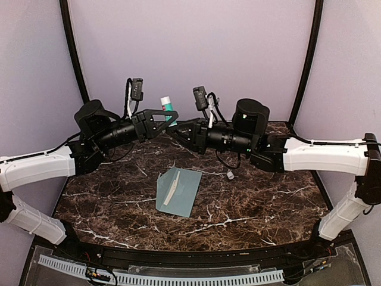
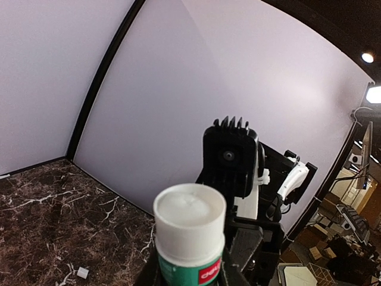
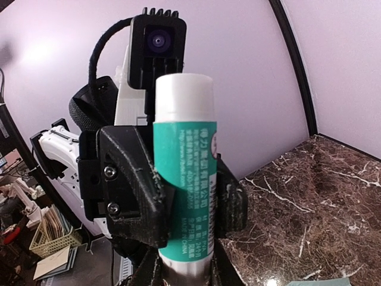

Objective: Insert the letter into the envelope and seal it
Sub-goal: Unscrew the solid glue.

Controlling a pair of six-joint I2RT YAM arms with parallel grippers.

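So the biggest thing in the shot was the dark marble table (image 1: 268,202), brown with white veins, with lilac walls behind it. The left arm (image 1: 41,167) and right arm (image 1: 321,156) both reached in from the sides and met nose to nose above the back half of the table, well off the surface. Down on the marble, roughly in the middle and nearer the front, the envelope (image 1: 186,186) lay flat by itself, pale teal and turned a bit crooked, nowhere near either arm. The letter (image 1: 170,194) only showed as a narrow cream strip along the envelope's left part, and honestly I couldn't tell if it was tucked inside or just lying on top. The left gripper (image 3: 181,202) was clamped narrow around the teal body of a glue stick (image 1: 168,106), which it held upright with the white end poking up. The right gripper (image 3: 183,271) had a finger on each side of the stick's white bottom end, pinching it, though the right wrist view cut them off. The smallest thing was a little white bit (image 1: 230,175) that sat on the table to the right of the envelope, apart from it.
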